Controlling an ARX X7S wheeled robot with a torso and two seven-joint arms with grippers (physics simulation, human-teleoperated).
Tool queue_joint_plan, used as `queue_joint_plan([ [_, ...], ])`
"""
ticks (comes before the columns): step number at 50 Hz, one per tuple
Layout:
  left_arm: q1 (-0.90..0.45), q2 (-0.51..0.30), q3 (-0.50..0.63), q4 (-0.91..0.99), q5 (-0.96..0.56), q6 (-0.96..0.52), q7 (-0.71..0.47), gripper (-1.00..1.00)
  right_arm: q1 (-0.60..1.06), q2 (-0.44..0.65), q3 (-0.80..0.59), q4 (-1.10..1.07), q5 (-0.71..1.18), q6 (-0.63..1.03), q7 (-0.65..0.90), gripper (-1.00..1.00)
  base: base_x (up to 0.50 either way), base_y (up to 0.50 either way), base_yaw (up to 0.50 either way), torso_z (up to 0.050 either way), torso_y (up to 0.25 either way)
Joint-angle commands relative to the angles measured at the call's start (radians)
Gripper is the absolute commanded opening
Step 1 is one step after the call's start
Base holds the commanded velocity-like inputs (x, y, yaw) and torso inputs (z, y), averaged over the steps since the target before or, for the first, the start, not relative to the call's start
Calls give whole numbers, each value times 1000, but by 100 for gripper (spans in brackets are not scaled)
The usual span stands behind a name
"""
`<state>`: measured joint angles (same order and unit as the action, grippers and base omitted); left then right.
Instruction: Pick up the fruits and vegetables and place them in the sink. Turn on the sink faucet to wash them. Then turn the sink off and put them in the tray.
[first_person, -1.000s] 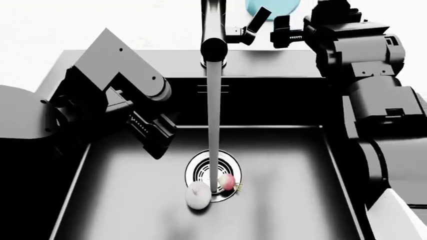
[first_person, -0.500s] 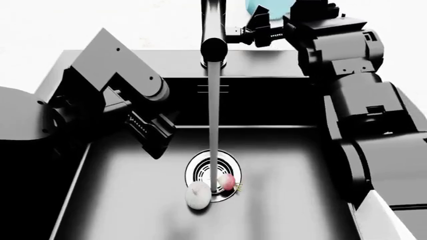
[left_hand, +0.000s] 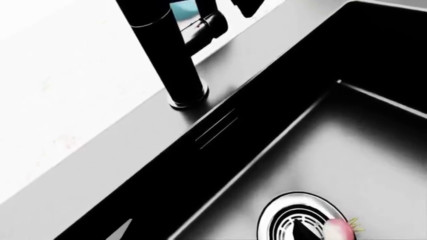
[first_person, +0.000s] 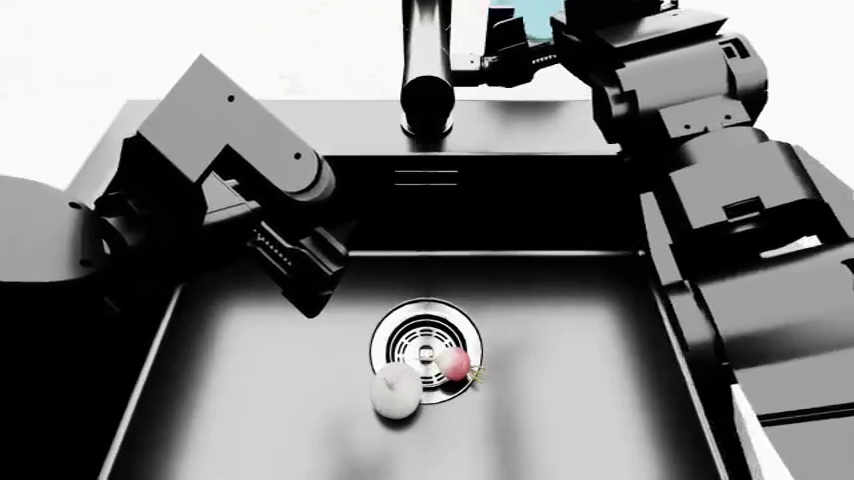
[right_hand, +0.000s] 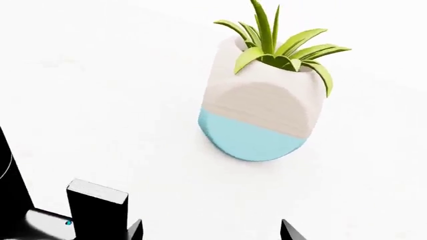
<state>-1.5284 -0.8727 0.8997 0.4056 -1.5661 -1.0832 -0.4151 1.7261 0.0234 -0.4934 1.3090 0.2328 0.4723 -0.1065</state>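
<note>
Right pincer (first_person: 511, 52) at the faucet (first_person: 427, 70) lever, grip unclear.

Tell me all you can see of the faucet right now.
The faucet is a tall matte black cylinder standing upright on the sink's back ledge, spout end over the basin. No water runs from it. A short black side lever sticks out near the right hand; contact cannot be confirmed.

open sink (first_person: 561, 400) floor around radish (first_person: 455, 364) and garlic (first_person: 396, 390), left pincer (first_person: 318, 270) overhanging rear-left corner
</note>
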Motion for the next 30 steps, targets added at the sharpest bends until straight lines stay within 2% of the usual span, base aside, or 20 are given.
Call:
queue_joint_plan([
  [1, 13, -6, 3, 5, 3, 7, 0, 100, 49, 27, 121, 0, -150, 29, -199, 100, 0, 0, 0, 0, 0],
  [10, 12, 11, 13, -9, 11, 4, 3, 100, 111, 65, -54, -6, -291, 83, -482, 100, 0, 0, 0, 0, 0],
  [11, 13, 11, 14, -8, 10, 3, 2, 100, 107, 79, -72, -48, -303, 114, -510, 100, 0, 0, 0, 0, 0],
  [14, 13, 11, 15, -10, 6, 2, 1, 100, 16, 174, -132, -422, -334, 358, -622, 100, 0, 0, 0, 0, 0],
  [16, 10, 13, 15, -13, 2, -1, 1, 100, -13, 222, -160, -573, -334, 456, -694, 100, 0, 0, 0, 0, 0],
  [24, -8, 21, 16, -20, -14, -14, -8, 100, -34, 366, -278, -965, -315, 671, -927, 100, 0, 0, 0, 0, 0],
  [30, -23, 20, 13, -21, -32, -23, -22, 100, -39, 454, -373, -1186, -277, 735, -1080, 100, 0, 0, 0, 0, 0],
])
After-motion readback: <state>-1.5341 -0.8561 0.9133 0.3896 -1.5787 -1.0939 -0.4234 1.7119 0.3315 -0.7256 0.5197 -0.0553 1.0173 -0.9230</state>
